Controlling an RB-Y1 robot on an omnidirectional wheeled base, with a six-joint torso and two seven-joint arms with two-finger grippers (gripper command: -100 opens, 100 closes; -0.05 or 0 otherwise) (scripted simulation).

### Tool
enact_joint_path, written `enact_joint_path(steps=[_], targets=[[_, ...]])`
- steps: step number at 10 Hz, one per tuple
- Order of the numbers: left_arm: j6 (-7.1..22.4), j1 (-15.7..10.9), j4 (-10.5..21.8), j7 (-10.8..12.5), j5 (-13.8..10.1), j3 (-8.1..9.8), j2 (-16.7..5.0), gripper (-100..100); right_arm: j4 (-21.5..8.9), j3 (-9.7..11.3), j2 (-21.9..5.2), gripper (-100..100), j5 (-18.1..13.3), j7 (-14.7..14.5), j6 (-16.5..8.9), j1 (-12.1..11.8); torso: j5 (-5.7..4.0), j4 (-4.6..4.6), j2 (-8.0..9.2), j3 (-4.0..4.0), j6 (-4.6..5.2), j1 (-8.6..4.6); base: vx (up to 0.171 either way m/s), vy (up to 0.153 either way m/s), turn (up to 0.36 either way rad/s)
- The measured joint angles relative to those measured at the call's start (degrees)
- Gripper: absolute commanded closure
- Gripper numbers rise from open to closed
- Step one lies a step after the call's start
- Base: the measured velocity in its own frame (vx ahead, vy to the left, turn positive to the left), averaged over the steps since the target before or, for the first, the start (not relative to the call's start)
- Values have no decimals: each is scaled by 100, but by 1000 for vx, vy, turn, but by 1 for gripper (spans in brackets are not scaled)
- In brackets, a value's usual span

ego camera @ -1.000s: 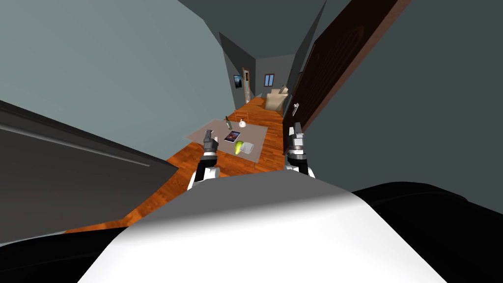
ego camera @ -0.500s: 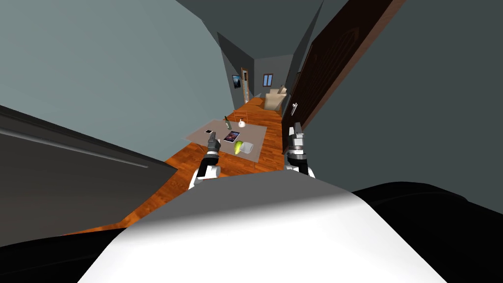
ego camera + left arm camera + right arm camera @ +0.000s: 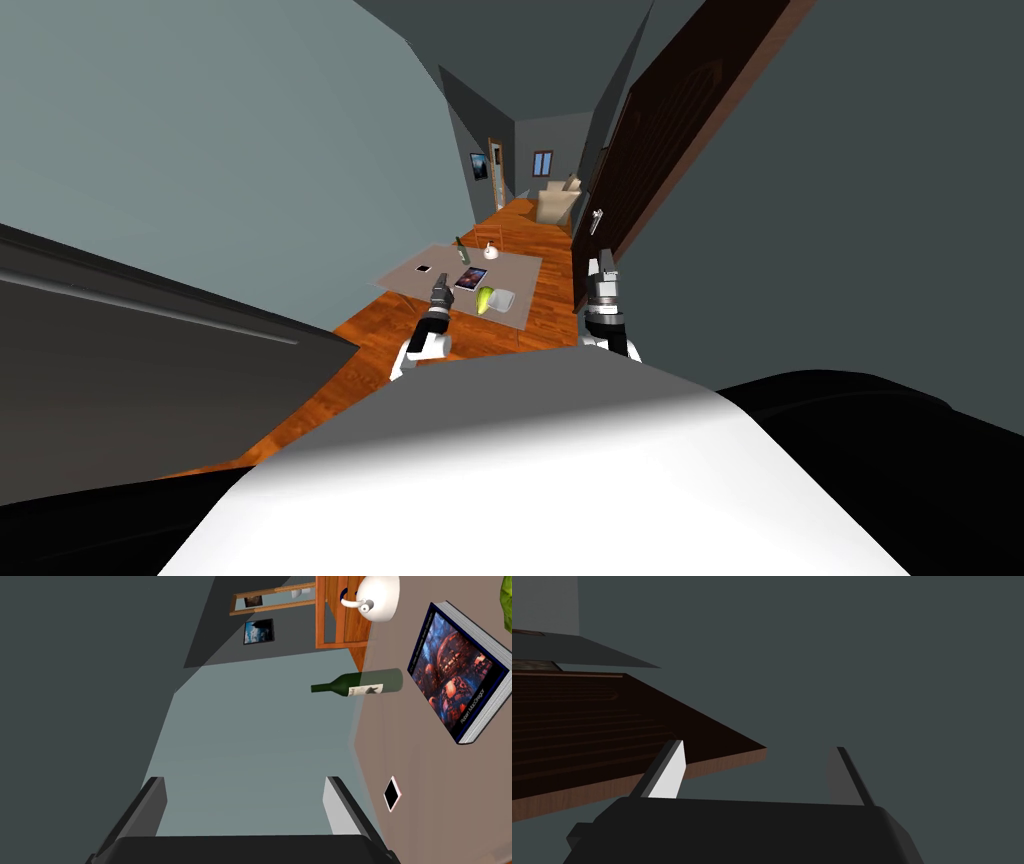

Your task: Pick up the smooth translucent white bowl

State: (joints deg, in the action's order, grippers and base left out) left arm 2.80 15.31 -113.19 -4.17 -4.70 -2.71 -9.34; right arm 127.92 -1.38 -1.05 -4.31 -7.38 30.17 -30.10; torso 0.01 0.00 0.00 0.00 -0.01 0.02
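The white bowl (image 3: 504, 299) lies near the front right corner of the grey-brown table (image 3: 420, 280), touching a yellow-green object (image 3: 486, 298). My left gripper (image 3: 440, 282) hovers over the table's front edge, left of the bowl, and stands open (image 3: 245, 781) with nothing between its fingers. In the left wrist view the table top (image 3: 400, 741) lies beside the gripper, with a corner of the yellow-green object (image 3: 506, 598) at the far end. My right gripper (image 3: 603, 266) is raised at the right by a dark door and is open (image 3: 757, 751) and empty.
On the table are a book (image 3: 457, 673), a small phone (image 3: 392, 794), a green bottle (image 3: 357, 684) and a white teapot (image 3: 378, 593). A wooden chair (image 3: 345, 616) stands behind the table. The dark brown door (image 3: 660, 140) is at the right and grey walls close the corridor in.
My left arm has swung rightward over the table's front edge, toward the book and bowl, uncovering the phone. The right arm has stayed put.
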Motion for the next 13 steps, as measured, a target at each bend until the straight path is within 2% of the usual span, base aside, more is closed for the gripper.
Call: enact_joint_path(steps=[3,8,11,13], targets=[[436,-90,175,-34,2,-27,-15,-100,0,0,0,0,0,0,0,0,0,0,0,0,1,-1,-2,3,-27],[1103,-437,647,-123,57,-56,67,-100,0,0,0,0,0,0,0,0,-1,0,-1,-1,0,-3,-1,-1,-32],[1557,-715,1090,-171,63,-69,72,-100,0,0,0,0,0,0,0,0,-1,-1,-4,-2,-1,-4,4,-8,-46],[1863,-840,1270,-205,91,-83,107,-100,0,0,0,0,0,0,0,0,-2,-1,-3,-2,-1,-5,7,-8,-25]])
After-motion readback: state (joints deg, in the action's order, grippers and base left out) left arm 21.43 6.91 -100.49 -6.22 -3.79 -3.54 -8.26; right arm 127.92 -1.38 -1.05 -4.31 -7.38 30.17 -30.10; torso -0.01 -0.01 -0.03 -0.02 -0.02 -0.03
